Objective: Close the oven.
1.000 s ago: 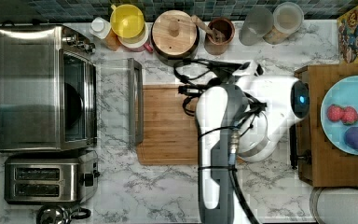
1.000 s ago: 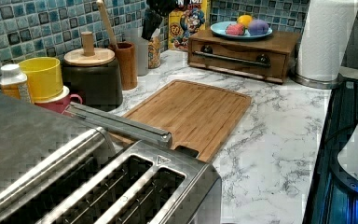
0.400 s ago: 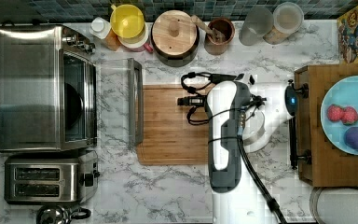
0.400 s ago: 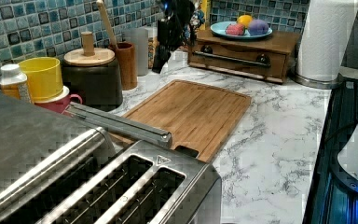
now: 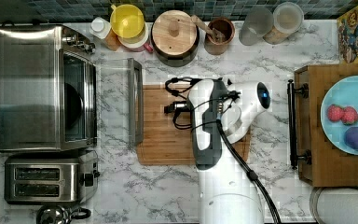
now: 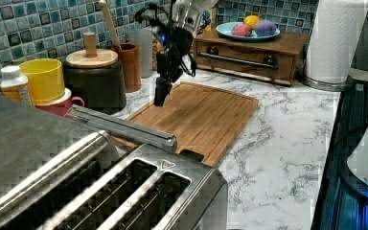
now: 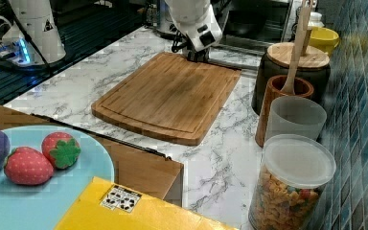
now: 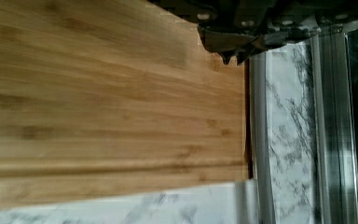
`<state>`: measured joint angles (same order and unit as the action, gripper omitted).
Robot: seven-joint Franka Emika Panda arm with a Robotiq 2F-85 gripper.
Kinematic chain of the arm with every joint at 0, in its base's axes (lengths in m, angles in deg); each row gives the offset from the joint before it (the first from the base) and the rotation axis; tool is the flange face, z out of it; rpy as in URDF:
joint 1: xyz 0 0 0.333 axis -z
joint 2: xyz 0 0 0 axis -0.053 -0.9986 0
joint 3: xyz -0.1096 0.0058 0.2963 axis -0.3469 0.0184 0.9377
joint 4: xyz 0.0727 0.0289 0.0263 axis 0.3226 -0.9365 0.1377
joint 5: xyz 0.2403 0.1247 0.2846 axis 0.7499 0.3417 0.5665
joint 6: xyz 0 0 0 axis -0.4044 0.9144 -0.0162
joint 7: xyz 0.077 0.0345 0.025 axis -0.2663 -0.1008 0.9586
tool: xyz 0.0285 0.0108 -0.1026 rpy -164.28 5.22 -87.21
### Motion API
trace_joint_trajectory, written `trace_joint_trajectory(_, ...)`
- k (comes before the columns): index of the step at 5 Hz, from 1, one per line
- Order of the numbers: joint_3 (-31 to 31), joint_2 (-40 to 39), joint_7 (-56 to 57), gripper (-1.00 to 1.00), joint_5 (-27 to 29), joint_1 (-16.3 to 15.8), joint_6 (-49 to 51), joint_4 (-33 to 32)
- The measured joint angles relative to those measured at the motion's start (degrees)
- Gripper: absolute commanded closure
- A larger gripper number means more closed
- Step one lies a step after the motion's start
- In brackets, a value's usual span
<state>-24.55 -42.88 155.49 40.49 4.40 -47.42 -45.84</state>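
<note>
The oven [image 5: 28, 88] stands at the top view's left with its glass door [image 5: 114, 107] folded down flat over the counter. The door's bar handle [image 5: 138, 107] runs along the wooden cutting board's [image 5: 163, 140] edge. My gripper [image 5: 170, 108] hangs over the board's oven-side end, a short way from the handle and apart from it. In the left view the gripper [image 6: 161, 96] points down just above the board, beyond the handle [image 6: 124, 128]. The wrist view has the fingertips [image 8: 226, 55] close together with nothing between them, beside the handle [image 8: 257, 140] and glass [image 8: 289, 130].
A two-slot toaster [image 5: 46, 179] sits next to the oven. A dark crock with a wooden lid [image 5: 175, 32], a utensil holder [image 5: 219, 30], a yellow cup [image 5: 127, 21] and jars line the tiled back wall. A wooden drawer box [image 5: 331, 140] carries a blue plate of fruit.
The arm has swung toward the top view's left, bringing the gripper a little further toward the board's oven-side end, and lower in the left view. The oven door has stayed open.
</note>
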Motion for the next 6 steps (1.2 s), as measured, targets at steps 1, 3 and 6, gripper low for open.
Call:
trace_joint_trajectory(1, 2.2, -2.67, 0.0, 1.0, 0.9, -0.16, 0.5, 0.0)
trace_joint_trajectory(3, 5.77, -5.41, 0.17, 1.0, 6.97, -1.01, -1.15, 0.0)
trace_joint_trajectory(6, 8.98, -5.6, 0.17, 1.0, 7.13, -0.39, -2.38, 1.45)
